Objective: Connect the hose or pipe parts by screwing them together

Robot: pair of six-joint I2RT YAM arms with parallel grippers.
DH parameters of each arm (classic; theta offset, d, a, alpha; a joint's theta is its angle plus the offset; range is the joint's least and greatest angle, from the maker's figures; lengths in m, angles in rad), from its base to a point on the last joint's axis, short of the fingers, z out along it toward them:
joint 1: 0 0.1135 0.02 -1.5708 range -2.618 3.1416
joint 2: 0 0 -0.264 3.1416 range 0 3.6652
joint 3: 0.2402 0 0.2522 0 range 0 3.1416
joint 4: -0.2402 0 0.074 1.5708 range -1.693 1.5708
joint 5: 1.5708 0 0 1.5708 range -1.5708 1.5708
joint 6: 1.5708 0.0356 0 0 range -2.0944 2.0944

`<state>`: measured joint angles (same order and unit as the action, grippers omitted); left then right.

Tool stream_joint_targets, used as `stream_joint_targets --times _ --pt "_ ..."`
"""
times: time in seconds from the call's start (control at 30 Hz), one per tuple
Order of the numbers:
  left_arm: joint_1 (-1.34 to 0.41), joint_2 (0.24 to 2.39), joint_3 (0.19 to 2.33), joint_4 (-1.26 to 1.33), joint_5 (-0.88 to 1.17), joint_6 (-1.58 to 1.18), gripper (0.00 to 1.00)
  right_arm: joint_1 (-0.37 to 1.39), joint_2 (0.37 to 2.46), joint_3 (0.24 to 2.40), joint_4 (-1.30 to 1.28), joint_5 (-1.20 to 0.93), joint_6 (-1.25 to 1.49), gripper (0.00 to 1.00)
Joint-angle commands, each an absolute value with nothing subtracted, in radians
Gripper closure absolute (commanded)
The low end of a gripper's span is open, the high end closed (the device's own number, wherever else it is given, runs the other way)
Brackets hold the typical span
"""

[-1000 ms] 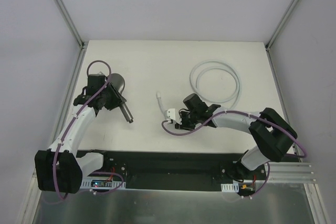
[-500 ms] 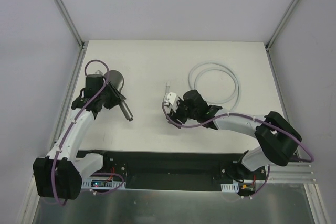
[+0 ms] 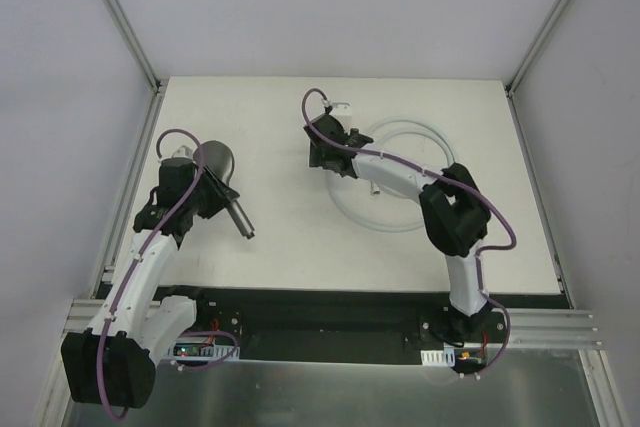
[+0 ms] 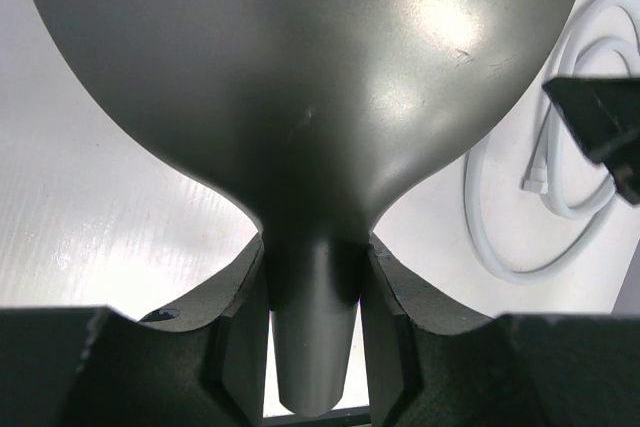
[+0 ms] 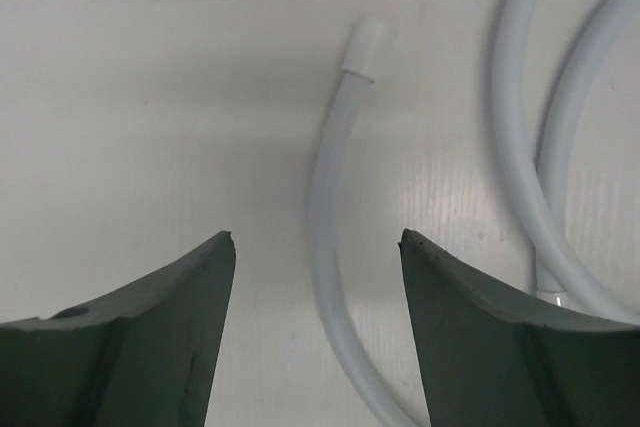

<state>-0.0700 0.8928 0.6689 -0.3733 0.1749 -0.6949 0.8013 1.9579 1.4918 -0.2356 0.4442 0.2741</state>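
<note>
the white table (image 3: 270,247) takes up most of the top view, with both arms reaching over it. the left arm (image 3: 140,257) bends up along the left side. the right arm (image 3: 455,217) stretches from its base towards the far middle of the table.

next comes the hose (image 3: 404,123), pale and thin. we see it lying flat on the table in a loose coil on the right half, partly under the right arm. the shower head (image 3: 218,159) is at the left side, well apart from the hose. its round dark grey head is towards the far side and its straight handle points near and right. we cannot tell whether it touches the table.

the left gripper (image 4: 312,327) is closed on the shower head. its two fingers (image 4: 240,322) press on either side of the handle just below the round head (image 4: 300,77).

the right gripper (image 5: 317,237) hangs over the left edge of the coil with its jaws wide apart and nothing in them. in its wrist view a stretch of hose (image 5: 325,187) runs along the table between the fingers, touching neither one.

smallest is the end fitting (image 5: 362,47), a short white tip lying just beyond the fingertips, free on the table.
</note>
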Motion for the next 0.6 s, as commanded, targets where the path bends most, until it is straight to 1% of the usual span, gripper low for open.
stream_joint_targets --times 0.0,0.07,0.2,0.27,0.43,0.57 --pt "-0.061 0.842 0.657 -0.299 0.195 -0.709 1.00 0.775 2.112 1.754 -0.595 0.661 0.495 0.30" --pt "-0.061 0.833 0.650 -0.295 0.196 -0.710 1.00 0.767 2.181 1.868 -0.638 0.684 0.517 0.29" --pt "-0.061 0.827 0.647 -0.287 0.212 -0.712 1.00 0.744 2.270 1.998 -0.727 0.669 0.569 0.29" --pt "-0.061 0.827 0.647 -0.285 0.219 -0.712 1.00 0.726 2.316 2.045 -0.767 0.638 0.618 0.30" --pt "-0.063 0.822 0.643 -0.279 0.221 -0.716 1.00 0.707 2.379 2.147 -0.791 0.601 0.615 0.33" --pt "-0.061 0.822 0.644 -0.278 0.224 -0.716 1.00 0.677 2.448 2.210 -0.805 0.533 0.629 0.35"
